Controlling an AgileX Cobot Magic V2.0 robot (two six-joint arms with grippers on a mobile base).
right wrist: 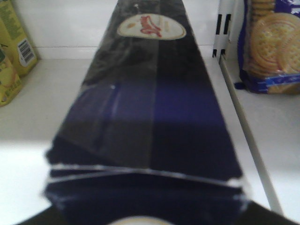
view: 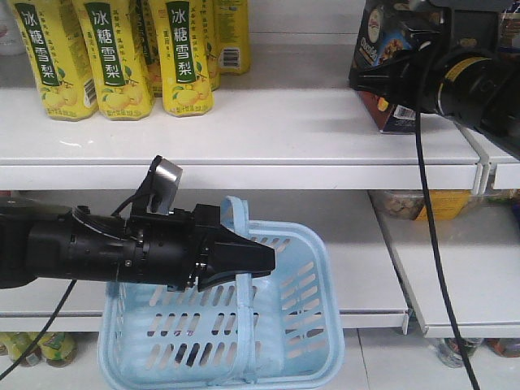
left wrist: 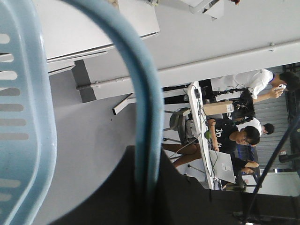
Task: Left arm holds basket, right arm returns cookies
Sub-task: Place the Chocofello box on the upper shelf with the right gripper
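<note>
Basket point(view: 280, 325) hangs nearest, low in front of the shelving, its band handle point(view: 241, 244) pinched by the left gripper point(view: 244, 260), whose jaws are pressed together on the band. Left arm point(view: 89, 248) reaches in from the left. Farther back, on the upper shelf point(view: 284, 130), the right gripper point(view: 394, 77) clamps the cookies point(view: 388, 36) at far right. Yellow cartons point(view: 122, 53) stand at the shelf's far left, well apart from the box.

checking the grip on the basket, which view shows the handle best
The front view: the whole handle arcs over the basket, with the left gripper shut on it. The left wrist view shows only a close, partial strip of handle running into the gripper. The right wrist view shows none.
</note>
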